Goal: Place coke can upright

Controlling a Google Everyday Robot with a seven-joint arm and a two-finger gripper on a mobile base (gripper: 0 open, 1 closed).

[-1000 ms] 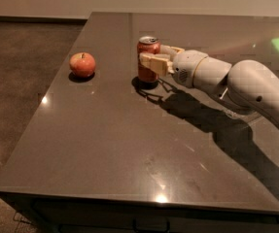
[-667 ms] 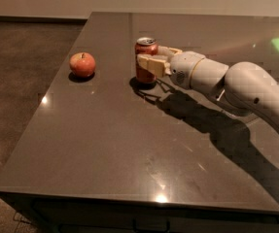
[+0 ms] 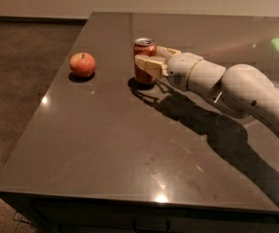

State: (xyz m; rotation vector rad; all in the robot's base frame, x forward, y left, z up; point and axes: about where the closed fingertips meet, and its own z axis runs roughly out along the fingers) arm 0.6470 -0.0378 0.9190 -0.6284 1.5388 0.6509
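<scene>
The coke can (image 3: 143,49), red with a silver top, stands upright on the dark table (image 3: 129,144), left of centre towards the back. My gripper (image 3: 148,55) reaches in from the right and is opening around the can. One tan finger (image 3: 148,64) crosses the can's front and the other lies behind its right side. The can's base rests on the tabletop, with its shadow right beneath it.
A red apple (image 3: 82,64) sits on the table to the left of the can, near the left edge. My white arm (image 3: 241,91) stretches across the right side of the table. The table's left and front edges drop to the floor.
The gripper and the can have shifted slightly to the left. The can stays upright between the fingers. The apple has not moved.
</scene>
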